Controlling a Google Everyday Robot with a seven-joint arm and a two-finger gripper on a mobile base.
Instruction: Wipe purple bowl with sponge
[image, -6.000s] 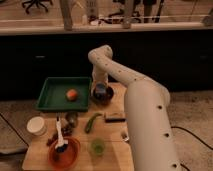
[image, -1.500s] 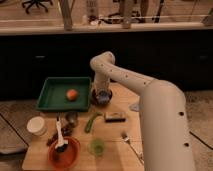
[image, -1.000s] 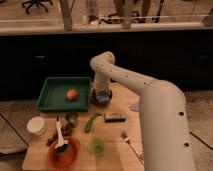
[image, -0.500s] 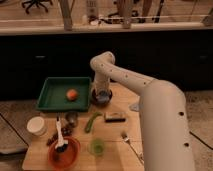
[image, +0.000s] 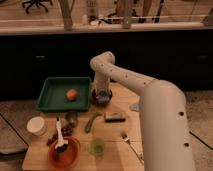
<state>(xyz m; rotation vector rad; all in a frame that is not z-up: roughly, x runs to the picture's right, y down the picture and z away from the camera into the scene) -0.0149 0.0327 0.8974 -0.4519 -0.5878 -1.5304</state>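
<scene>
Bowl (image: 101, 96) sits mid-frame on the table (image: 115, 145), right of the tray (image: 50, 100); the hand (image: 102, 94) reaches inside, presumably pressing the sponge (image: 103, 96), though its grip cannot be told.

No text, label or number seems readable anywhere; gripper (image: 102, 95) sits over the purple bowl (image: 95, 100).

The wooden table (image: 112, 131) carries a green tray (image: 52, 100), purple bowl (image: 95, 97) beneath the gripper (image: 102, 95), and orange-red bowl (image: 65, 154).
</scene>
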